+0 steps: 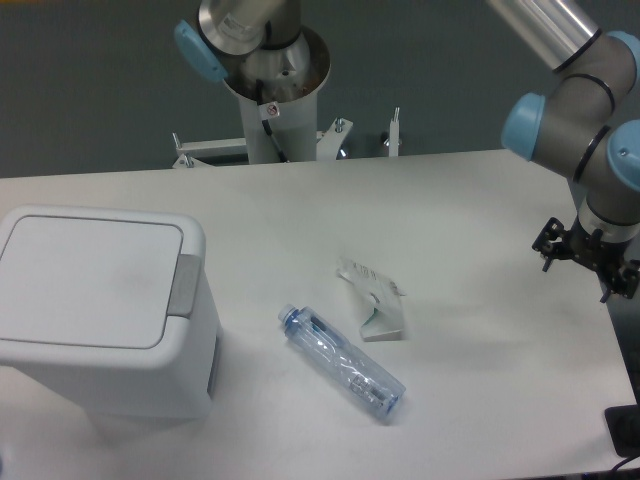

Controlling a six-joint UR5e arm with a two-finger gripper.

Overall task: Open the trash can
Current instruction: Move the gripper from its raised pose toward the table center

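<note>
The trash can (pixel 100 375) is a big white boxy bin standing at the left front of the table. Its flat lid (pixel 90 280) lies shut, with a grey push-button strip (pixel 184 285) along the right edge. My gripper (pixel 588 262) hangs at the far right edge of the table, far from the bin. Only dark parts under the wrist show, so whether its fingers are apart is unclear. Nothing is visibly held.
A clear plastic bottle with a blue neck (pixel 341 363) lies on its side at the front middle. A crumpled white wrapper (pixel 376 301) lies just behind it. The arm's base column (pixel 268 95) and metal brackets (pixel 336 135) stand at the table's back edge.
</note>
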